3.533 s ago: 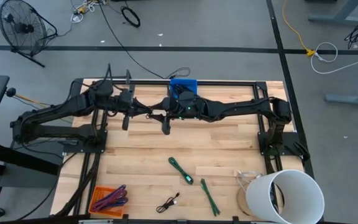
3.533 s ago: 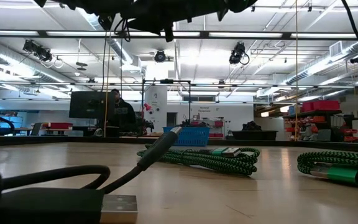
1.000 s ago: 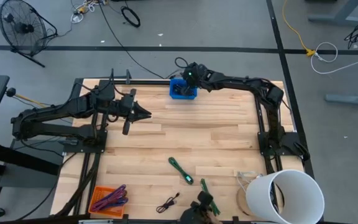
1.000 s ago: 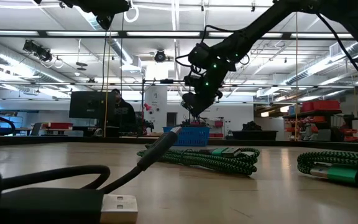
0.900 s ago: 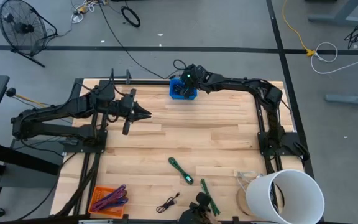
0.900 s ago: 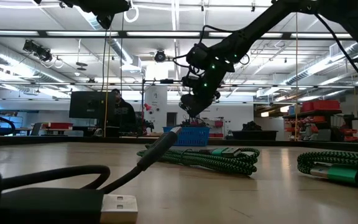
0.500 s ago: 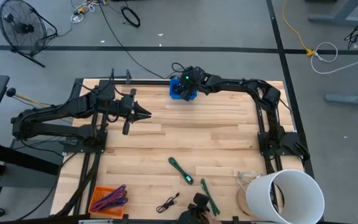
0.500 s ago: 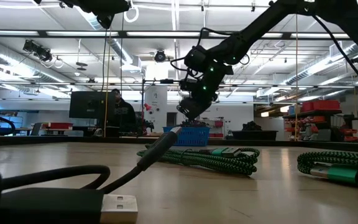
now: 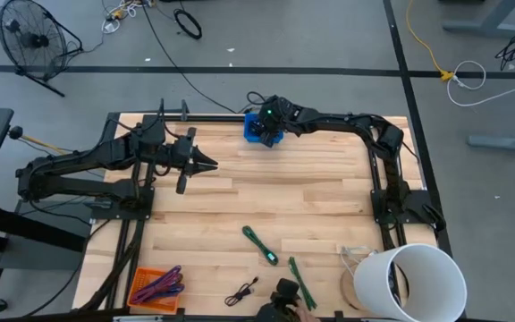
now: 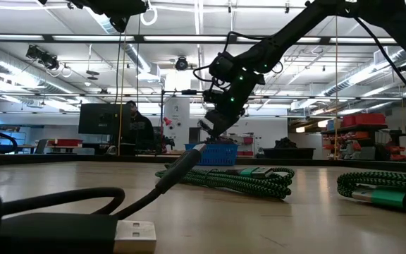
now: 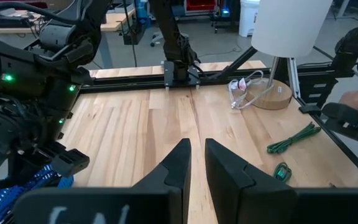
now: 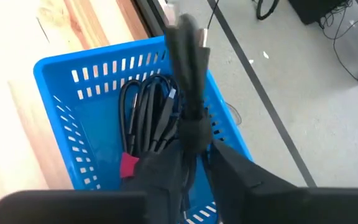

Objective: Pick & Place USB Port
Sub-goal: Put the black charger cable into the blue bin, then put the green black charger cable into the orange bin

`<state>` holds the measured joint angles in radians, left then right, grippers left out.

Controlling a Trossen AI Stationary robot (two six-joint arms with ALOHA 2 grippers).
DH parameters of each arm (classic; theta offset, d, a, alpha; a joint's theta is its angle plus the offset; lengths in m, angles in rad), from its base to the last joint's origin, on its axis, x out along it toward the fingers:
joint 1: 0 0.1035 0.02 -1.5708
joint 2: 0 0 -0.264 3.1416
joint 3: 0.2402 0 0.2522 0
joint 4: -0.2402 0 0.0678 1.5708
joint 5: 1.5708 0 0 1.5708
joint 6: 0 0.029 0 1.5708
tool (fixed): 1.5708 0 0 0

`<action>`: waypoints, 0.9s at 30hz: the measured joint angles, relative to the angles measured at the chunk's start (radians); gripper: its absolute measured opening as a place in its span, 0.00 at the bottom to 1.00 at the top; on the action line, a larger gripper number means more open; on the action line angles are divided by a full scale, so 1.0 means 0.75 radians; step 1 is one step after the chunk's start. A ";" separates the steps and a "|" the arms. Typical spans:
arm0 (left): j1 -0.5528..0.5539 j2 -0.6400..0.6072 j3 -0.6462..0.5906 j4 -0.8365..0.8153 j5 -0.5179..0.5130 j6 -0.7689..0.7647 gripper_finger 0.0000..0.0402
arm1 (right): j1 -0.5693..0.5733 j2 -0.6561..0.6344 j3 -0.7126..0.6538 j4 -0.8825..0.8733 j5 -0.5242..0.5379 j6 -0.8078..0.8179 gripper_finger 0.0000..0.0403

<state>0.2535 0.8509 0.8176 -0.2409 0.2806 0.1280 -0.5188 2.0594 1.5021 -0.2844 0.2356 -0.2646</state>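
- From above, the right gripper [image 9: 266, 119] hangs over the blue basket [image 9: 256, 131] at the far edge of the worktop [image 9: 329, 197]; the left gripper [image 9: 206, 164] waits over the bare wood to the left. Two green cables [image 9: 260, 245] lie toward the near edge, by an orange tray [image 9: 156, 288] and a white bucket [image 9: 418, 282].
- At worktop height, a black USB cable [image 10: 62, 229] lies close up, its metal plug showing; the right gripper [image 10: 213, 127] hovers above the blue basket [image 10: 213, 154] far behind.
- The left wrist camera shows its own fingers [image 11: 178, 163] a narrow gap apart, nothing between them.
- The right wrist camera shows a dark cable [image 12: 188, 74] between that gripper's fingers [image 12: 166, 171] over the basket [image 12: 73, 81], which holds coiled black cables [image 12: 148, 115]; I cannot tell if the grip is tight.
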 joint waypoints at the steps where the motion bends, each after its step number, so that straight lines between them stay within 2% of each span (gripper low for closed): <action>1: 0.000 -0.001 0.000 0.000 0.000 0.000 0.13 | 0.000 0.000 0.000 0.000 0.000 0.000 0.23; 8: 0.000 0.000 0.000 -0.001 0.000 -0.001 0.13 | 0.000 0.000 0.000 -0.002 -0.046 0.022 0.32; 14: 0.001 0.000 0.000 -0.001 0.000 -0.005 0.13 | 0.004 -0.008 0.000 0.028 -0.046 0.044 0.33; 18: 0.001 0.000 0.000 -0.001 0.000 -0.005 0.13 | 0.048 -0.082 0.020 0.021 -0.065 0.104 0.33; 24: 0.001 -0.001 0.000 -0.005 0.000 -0.008 0.13 | 0.168 -0.195 0.022 -0.108 -0.239 0.175 0.33; 27: 0.001 -0.001 0.000 -0.015 0.000 -0.009 0.13 | 0.264 -0.246 0.023 -0.206 -0.384 0.287 0.33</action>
<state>0.2539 0.8505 0.8173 -0.2518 0.2806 0.1211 -0.3210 1.8748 1.5192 -0.4387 -0.0522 -0.0493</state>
